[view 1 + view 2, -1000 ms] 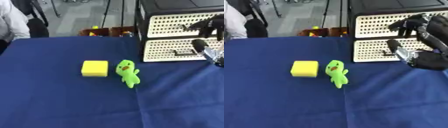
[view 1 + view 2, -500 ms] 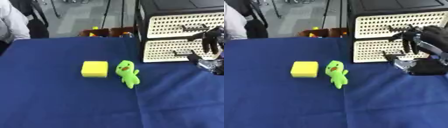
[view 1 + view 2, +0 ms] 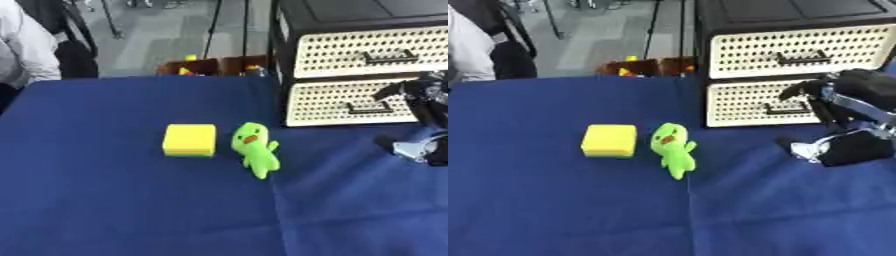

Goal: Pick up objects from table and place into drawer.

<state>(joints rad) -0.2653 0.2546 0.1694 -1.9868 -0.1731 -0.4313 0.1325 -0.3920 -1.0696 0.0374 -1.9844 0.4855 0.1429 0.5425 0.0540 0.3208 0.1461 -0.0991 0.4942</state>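
While lying at the middle of the frame on the blue table (image 3: 105,200), green toy bird (image 3: 255,148) stretched out with orange beak toward the upper side and tail toward the lower right. Just beside it on the left, apart by a narrow strip of cloth, yellow block (image 3: 190,140), lying flat. Neither one touched by anything.

Up at the upper right, black drawer cabinet (image 3: 789,10) standing on the table's far part, with two cream perforated fronts one above the other: upper drawer (image 3: 798,49) and lower drawer (image 3: 754,102), each bearing a dark handle. Both fronts flush with the frame, so both closed.

At the right edge, before the lower drawer, right hand (image 3: 846,105), black with silver parts, raised off the cloth. Fingers curled downward and partly bent, with nothing seen between them; whether they touch the lower handle cannot be told. Well apart from bird and block, with bare blue cloth between.

Beyond the table's far edge, near the upper middle, brown box (image 3: 210,66) with small coloured bits inside, too small to make out.
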